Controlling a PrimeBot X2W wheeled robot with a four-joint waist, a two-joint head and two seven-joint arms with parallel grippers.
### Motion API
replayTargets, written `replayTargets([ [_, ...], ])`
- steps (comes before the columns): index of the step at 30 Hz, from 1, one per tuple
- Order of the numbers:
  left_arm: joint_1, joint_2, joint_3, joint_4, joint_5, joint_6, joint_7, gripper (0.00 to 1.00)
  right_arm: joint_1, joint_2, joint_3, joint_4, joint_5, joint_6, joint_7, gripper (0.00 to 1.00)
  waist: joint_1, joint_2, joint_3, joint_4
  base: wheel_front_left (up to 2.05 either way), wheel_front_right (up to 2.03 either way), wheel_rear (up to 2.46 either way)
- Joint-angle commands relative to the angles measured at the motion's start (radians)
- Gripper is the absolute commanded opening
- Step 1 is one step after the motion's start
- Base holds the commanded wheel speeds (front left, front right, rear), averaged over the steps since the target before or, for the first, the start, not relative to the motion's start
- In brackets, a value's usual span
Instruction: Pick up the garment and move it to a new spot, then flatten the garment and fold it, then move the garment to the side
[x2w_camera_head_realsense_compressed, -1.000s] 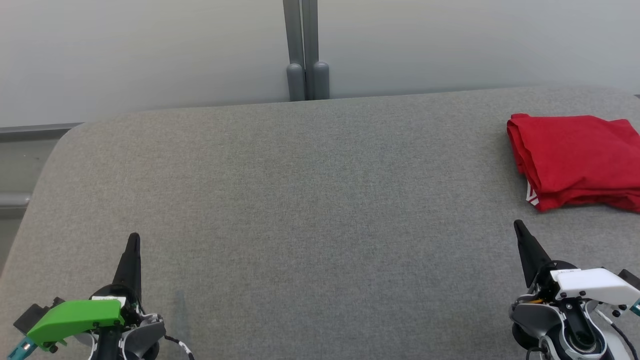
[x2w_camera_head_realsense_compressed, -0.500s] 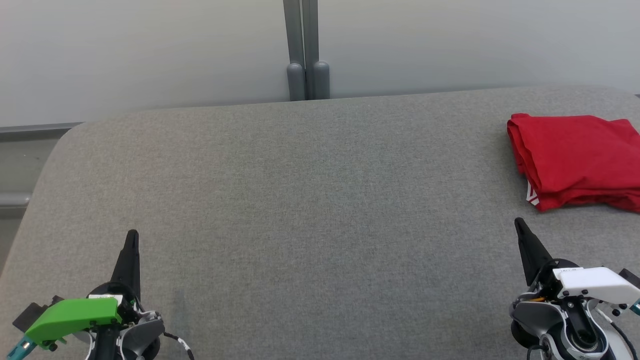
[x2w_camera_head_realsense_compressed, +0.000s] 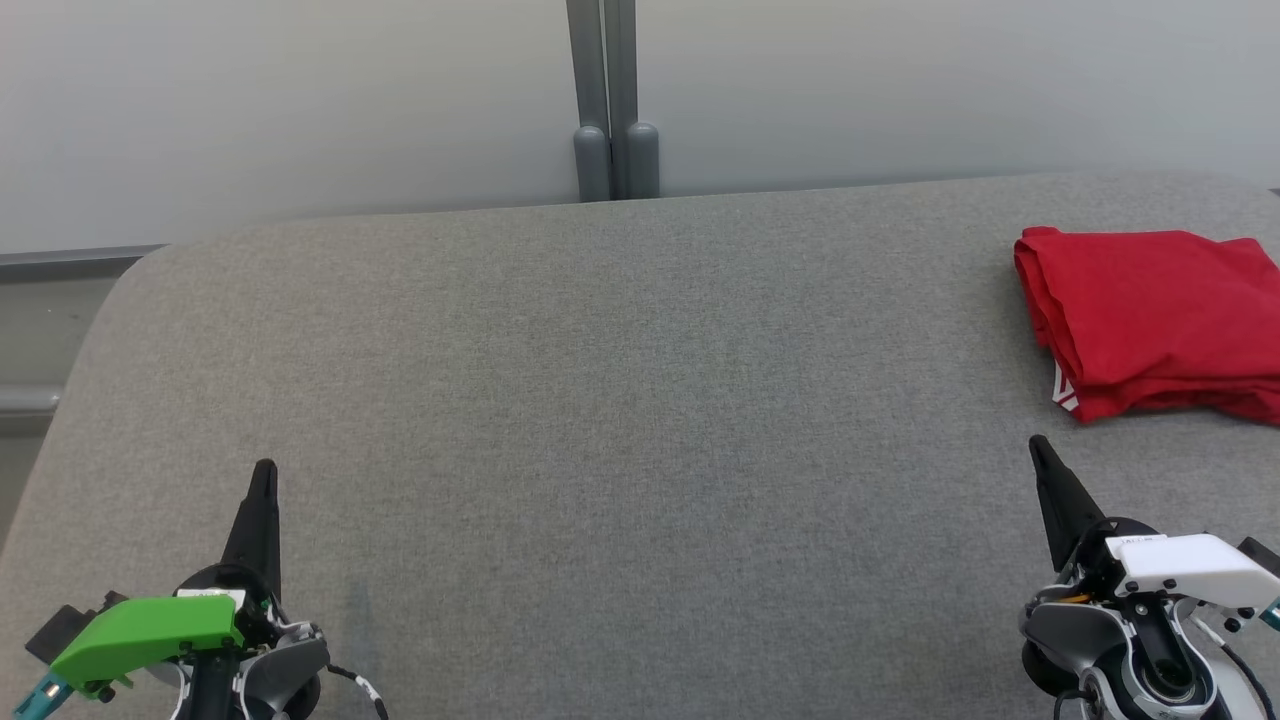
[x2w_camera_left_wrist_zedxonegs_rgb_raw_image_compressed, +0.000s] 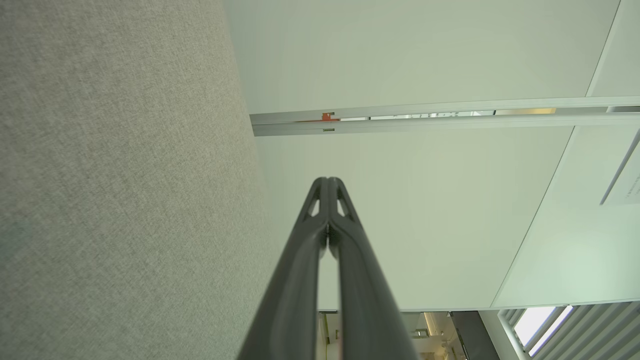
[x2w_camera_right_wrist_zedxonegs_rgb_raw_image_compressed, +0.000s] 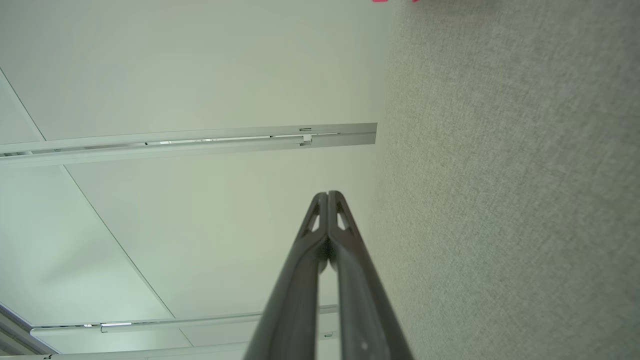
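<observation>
Head view: red garment (x2w_camera_head_realsense_compressed: 1150, 320) folded in neat stack, far right of grey worktop (x2w_camera_head_realsense_compressed: 600, 400), partly cut off by frame edge. Left pincer (x2w_camera_head_realsense_compressed: 265, 478) low at near left. Right pincer (x2w_camera_head_realsense_compressed: 1040, 455) at near right, near garment, not touching. Wrist views: each pincer's tips pressed together, nothing held. Judgement: fold done, move to side looks complete, task at or near end. Next move likely calls only for parking arms clear of stack.
</observation>
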Motion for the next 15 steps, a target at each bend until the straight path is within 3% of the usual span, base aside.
replayTargets([
  [1,-0.013,0.001,0.002,-0.003,-0.002,-0.002,0.003,0.00,-0.007,-0.004,-0.002,-0.005,0.005,0.001,0.004,0.00,0.0000,-0.0001,0.000,0.000,0.00,0.00,0.00],
  [15,-0.013,0.001,0.002,-0.003,-0.002,-0.002,0.003,0.00,-0.007,-0.004,-0.002,-0.005,0.006,0.001,0.004,0.00,0.0000,-0.0001,0.000,0.000,0.00,0.00,0.00],
])
